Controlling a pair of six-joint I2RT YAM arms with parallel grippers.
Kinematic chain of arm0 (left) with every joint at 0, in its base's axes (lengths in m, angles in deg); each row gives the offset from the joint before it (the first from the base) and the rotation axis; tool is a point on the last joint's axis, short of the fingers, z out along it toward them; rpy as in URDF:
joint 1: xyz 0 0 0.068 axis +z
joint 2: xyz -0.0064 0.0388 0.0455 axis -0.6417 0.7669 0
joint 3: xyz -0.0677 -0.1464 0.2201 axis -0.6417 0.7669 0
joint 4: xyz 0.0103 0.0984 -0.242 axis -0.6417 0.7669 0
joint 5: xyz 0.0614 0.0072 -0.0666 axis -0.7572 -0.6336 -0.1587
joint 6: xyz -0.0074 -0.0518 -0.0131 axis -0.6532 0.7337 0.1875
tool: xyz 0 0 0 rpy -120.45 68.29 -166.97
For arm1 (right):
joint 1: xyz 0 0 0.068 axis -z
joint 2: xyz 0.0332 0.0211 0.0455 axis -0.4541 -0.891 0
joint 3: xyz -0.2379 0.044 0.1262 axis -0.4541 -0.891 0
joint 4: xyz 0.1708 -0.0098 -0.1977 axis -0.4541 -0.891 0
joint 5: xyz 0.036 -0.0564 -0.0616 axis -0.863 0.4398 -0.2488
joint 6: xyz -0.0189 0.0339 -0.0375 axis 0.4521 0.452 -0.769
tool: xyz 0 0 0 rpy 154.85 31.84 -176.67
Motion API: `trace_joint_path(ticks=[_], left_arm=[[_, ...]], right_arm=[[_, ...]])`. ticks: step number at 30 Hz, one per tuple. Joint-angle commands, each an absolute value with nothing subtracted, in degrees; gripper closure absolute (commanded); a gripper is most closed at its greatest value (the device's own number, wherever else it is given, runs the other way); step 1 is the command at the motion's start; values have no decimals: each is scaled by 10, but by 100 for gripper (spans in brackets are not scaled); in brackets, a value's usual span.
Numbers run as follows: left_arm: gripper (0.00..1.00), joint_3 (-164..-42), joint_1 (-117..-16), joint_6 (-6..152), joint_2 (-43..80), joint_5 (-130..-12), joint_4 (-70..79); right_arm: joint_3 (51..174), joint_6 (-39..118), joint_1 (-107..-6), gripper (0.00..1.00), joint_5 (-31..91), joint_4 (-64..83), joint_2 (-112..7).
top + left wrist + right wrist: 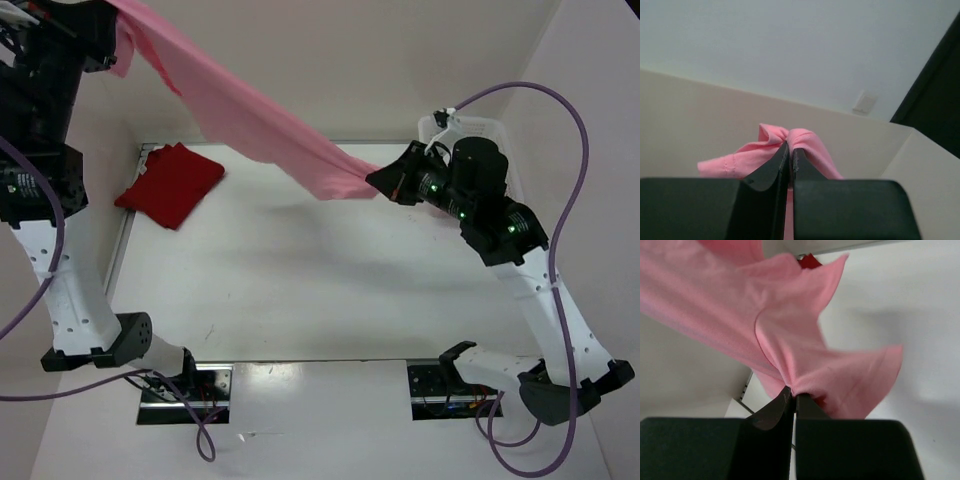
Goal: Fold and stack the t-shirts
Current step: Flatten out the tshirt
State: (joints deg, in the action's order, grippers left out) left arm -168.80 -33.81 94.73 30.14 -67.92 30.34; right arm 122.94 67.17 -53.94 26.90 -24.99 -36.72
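Observation:
A light pink t-shirt hangs stretched in the air between both arms, from the top left down to the right of centre. My left gripper is raised high at the top left, shut on one bunched corner of the pink t-shirt. My right gripper is shut on the other end of the pink t-shirt, above the table. A dark red t-shirt lies folded on the table at the back left; a sliver of the dark red t-shirt shows in the right wrist view.
A white mesh basket stands at the back right, behind my right arm. The white table is walled by white panels at the back and sides. Cables loop from both arm bases.

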Motion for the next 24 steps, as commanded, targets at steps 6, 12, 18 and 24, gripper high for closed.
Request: trace_joint_path(ticks=[6, 12, 18, 24], left_arm=[[100, -1683, -332, 968, 412, -630, 270], [98, -1599, -375, 936, 558, -574, 252], [90, -1769, -454, 888, 788, -602, 341], [22, -1726, -488, 888, 790, -601, 341]], right_arm=[[1178, 635, -538, 100, 301, -315, -375], [1042, 641, -508, 100, 314, -269, -422], [1003, 664, -485, 100, 352, -235, -490], [1002, 689, -485, 100, 358, -228, -493]])
